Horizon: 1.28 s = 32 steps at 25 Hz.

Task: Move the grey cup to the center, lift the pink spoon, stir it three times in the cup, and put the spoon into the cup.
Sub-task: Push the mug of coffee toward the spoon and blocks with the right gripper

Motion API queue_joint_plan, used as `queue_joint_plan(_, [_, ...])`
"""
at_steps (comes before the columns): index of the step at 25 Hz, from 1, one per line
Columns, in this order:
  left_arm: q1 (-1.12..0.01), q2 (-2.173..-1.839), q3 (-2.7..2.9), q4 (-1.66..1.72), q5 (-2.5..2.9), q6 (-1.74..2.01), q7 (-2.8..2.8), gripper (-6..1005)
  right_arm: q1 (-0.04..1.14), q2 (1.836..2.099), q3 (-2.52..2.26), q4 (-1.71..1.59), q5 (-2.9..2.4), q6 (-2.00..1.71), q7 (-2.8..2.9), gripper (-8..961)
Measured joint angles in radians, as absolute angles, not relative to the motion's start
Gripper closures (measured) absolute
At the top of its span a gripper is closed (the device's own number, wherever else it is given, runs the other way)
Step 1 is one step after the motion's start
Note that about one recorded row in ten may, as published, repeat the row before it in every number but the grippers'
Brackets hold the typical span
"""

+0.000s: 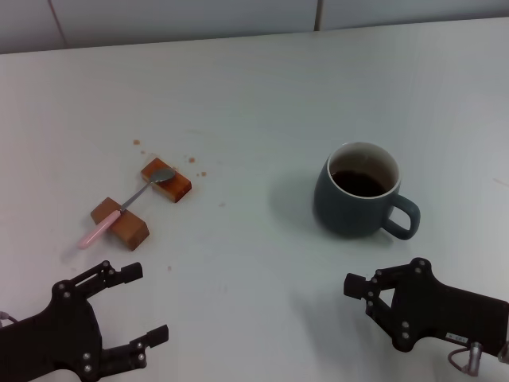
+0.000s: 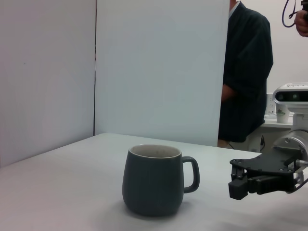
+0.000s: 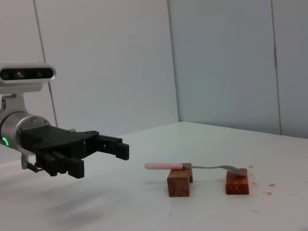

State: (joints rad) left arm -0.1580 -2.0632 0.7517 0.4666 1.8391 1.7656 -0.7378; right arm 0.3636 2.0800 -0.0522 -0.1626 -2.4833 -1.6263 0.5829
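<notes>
Grey cup [image 1: 359, 191] beyond right tool [image 1: 367, 301], apart

From the head camera both black arms run off the side edges, so only the left gripper [image 1: 139, 306] and the right gripper [image 1: 359, 296] with a stretch of forearm show. The rounded blue-grey ceramic mug [image 2: 153, 180] hides its dark liquid in the left wrist view (only the pale rim peeks over). A person in dark clothing [image 2: 245, 77] stands half behind a white panel [image 2: 161, 67], head cut off.
</notes>
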Motion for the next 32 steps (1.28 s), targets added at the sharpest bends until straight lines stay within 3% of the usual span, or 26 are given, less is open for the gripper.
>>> queue_joint_plan(1, [-0.158, -2.063, 0.752, 0.466, 1.839, 1.766, -0.738, 136, 0.363, 2.08, -0.05, -0.162, -2.483, -1.628, 0.573, 946])
queue_joint_plan(15, [-0.161, -2.063, 0.748, 0.468, 1.839, 1.766, -0.741, 136, 0.247, 2.084, 0.194, -0.012, -2.125, -1.68, 0.138, 944])
queue_joint_plan(32, [-0.177, -2.063, 0.723, 0.468, 1.835, 1.767, -0.748, 137, 0.41, 2.076, 0.099, -0.113, -2.16, -1.36, 0.273, 942])
